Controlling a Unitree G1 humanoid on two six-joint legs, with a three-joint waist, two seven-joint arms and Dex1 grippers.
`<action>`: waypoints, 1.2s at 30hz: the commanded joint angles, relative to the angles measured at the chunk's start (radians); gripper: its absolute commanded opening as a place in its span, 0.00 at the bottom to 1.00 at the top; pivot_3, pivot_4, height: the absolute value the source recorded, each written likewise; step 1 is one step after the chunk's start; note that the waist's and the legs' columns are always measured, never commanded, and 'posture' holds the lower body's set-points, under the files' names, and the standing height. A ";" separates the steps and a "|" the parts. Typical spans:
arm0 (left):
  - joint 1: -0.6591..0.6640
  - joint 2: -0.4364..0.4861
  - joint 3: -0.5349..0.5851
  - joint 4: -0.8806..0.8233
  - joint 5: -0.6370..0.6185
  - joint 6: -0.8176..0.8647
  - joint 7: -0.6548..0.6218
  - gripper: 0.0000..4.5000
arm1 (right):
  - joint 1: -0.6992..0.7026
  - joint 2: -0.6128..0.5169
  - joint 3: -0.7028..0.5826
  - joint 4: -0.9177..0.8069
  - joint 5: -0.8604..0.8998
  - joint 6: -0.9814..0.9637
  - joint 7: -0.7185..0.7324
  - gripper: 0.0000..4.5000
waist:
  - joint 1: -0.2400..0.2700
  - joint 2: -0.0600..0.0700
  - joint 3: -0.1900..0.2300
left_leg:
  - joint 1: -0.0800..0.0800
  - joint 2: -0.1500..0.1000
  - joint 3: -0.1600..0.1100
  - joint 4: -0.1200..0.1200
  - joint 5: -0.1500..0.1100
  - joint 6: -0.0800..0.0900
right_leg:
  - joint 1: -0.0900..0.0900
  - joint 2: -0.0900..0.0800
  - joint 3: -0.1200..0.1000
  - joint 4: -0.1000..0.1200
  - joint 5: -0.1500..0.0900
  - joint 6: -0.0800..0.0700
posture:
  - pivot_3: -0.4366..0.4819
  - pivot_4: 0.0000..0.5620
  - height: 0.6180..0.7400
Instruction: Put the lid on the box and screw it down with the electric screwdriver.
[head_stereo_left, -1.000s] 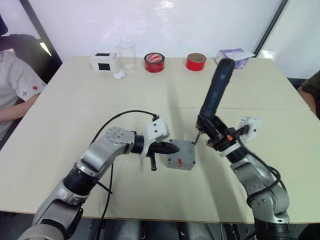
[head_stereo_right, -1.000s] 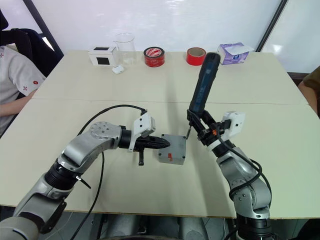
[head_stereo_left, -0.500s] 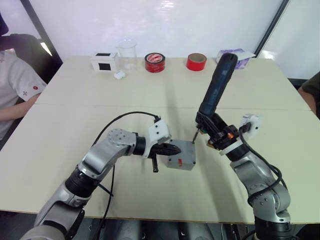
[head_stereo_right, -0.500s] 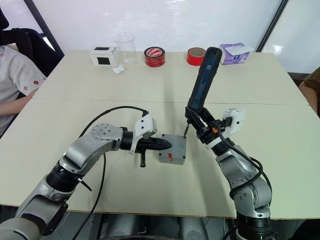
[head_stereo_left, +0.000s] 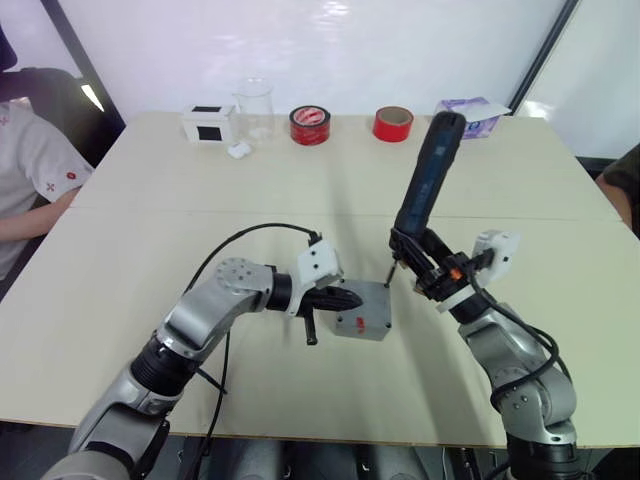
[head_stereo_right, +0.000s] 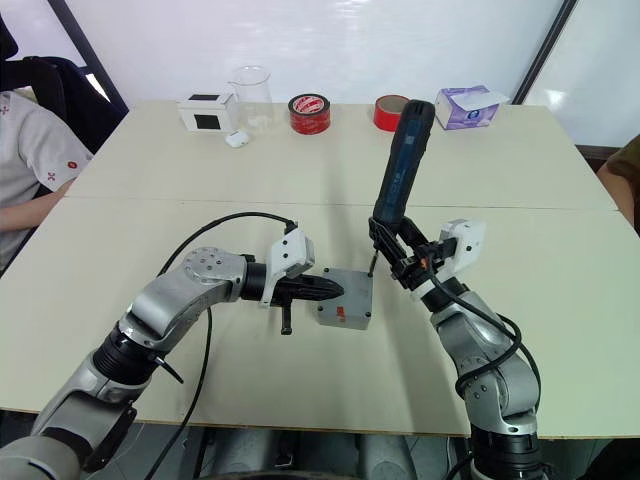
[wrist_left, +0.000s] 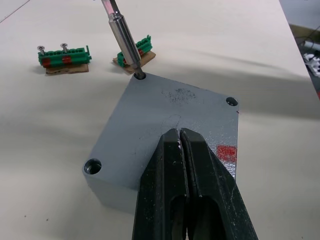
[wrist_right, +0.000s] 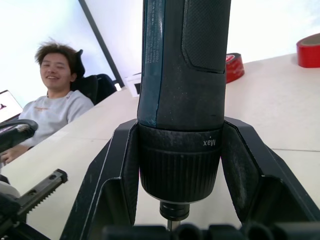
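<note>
The grey lid (wrist_left: 170, 107), with a red spot near one edge, lies on top of the grey box (head_stereo_left: 362, 314) in the middle of the table. My left gripper (wrist_left: 180, 133) is shut, its fingertips resting flat on the lid's top from the left side. The dark blue electric screwdriver (head_stereo_left: 428, 178) stands nearly upright, leaning slightly away, and its metal bit (wrist_left: 123, 39) sits in the lid's far corner screw hole. My right gripper (head_stereo_left: 420, 266) is shut on the screwdriver's lower end, one finger (wrist_right: 117, 172) on each side.
Two green screw holders (wrist_left: 64, 54) lie just beyond the box. Along the table's far edge stand a white box (head_stereo_left: 208, 124), a clear beaker (head_stereo_left: 254, 106), two red tape rolls (head_stereo_left: 311, 125) and a purple tissue box (head_stereo_left: 472, 112). A person (head_stereo_left: 30, 175) sits at the left.
The screwdriver's top end has swayed slightly while its bit stays at the lid's corner. The left gripper has stayed on the lid.
</note>
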 joint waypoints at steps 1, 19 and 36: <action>0.007 0.007 0.005 -0.023 0.002 0.012 -0.001 0.00 | 0.002 0.012 -0.002 -0.023 -0.015 -0.043 0.003 0.41 | 0.000 0.000 0.000 | 0.000 0.000 0.000 0.000 0.000 0.000 | 0.000 0.000 0.000 0.000 0.000 0.000 | 0.48 0.27 1.00; 0.035 -0.010 0.008 -0.018 -0.007 0.024 0.012 0.00 | 0.168 -0.016 0.117 -0.023 -0.192 -0.111 0.012 0.41 | -0.001 -0.007 -0.008 | 0.008 0.001 0.000 0.000 0.000 0.000 | 0.008 0.001 0.000 0.000 -0.001 -0.001 | 0.48 0.27 1.00; 0.085 -0.035 -0.008 -0.017 0.007 0.019 0.032 0.00 | 0.188 -0.067 0.138 0.029 -0.227 -0.120 0.048 0.41 | 0.004 -0.016 -0.027 | 0.021 0.003 -0.003 -0.001 -0.003 0.004 | 0.023 -0.001 -0.003 -0.003 -0.006 -0.008 | 0.48 0.27 1.00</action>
